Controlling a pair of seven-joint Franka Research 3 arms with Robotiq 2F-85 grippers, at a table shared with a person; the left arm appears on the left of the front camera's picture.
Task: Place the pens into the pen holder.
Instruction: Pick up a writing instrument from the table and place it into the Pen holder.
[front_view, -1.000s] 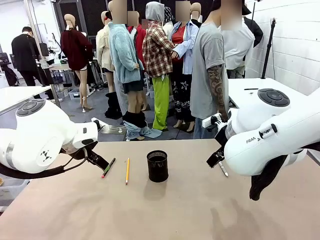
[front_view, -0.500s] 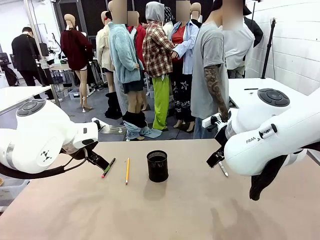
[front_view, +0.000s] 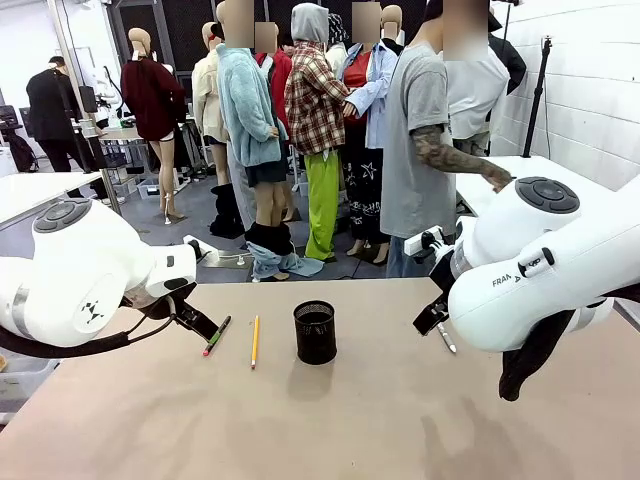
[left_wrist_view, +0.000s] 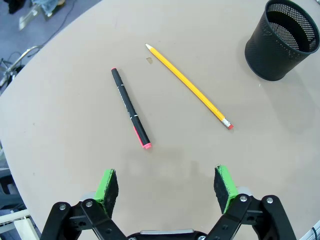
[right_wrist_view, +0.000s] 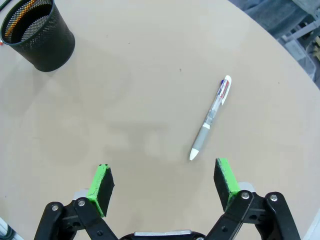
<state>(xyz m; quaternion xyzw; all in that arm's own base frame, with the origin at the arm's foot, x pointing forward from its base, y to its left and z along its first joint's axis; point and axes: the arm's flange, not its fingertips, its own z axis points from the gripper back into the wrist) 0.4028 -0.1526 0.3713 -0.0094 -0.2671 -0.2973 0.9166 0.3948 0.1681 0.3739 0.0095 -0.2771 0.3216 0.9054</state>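
The black mesh pen holder (front_view: 315, 333) stands upright mid-table, also at the left wrist view's top right (left_wrist_view: 284, 40) and the right wrist view's top left (right_wrist_view: 37, 32). A yellow pencil (front_view: 255, 341) (left_wrist_view: 189, 86) and a black pen with a red tip (front_view: 217, 335) (left_wrist_view: 130, 108) lie flat to its left. My left gripper (left_wrist_view: 166, 184) hovers open above the table, short of both. A silvery-white pen (front_view: 445, 337) (right_wrist_view: 211, 116) lies to the holder's right, and my right gripper (right_wrist_view: 163, 182) hangs open above the table near it, holding nothing.
A person in a grey T-shirt (front_view: 420, 130) stands at the far edge, one hand (front_view: 495, 175) stretched toward the right. A small chip (left_wrist_view: 149, 60) lies by the pencil's tip. A white table (front_view: 480, 190) stands behind on the right.
The person's tattooed arm has lifted from hanging down and now reaches out to the right. Both robot arms, the pens and the holder have stayed put.
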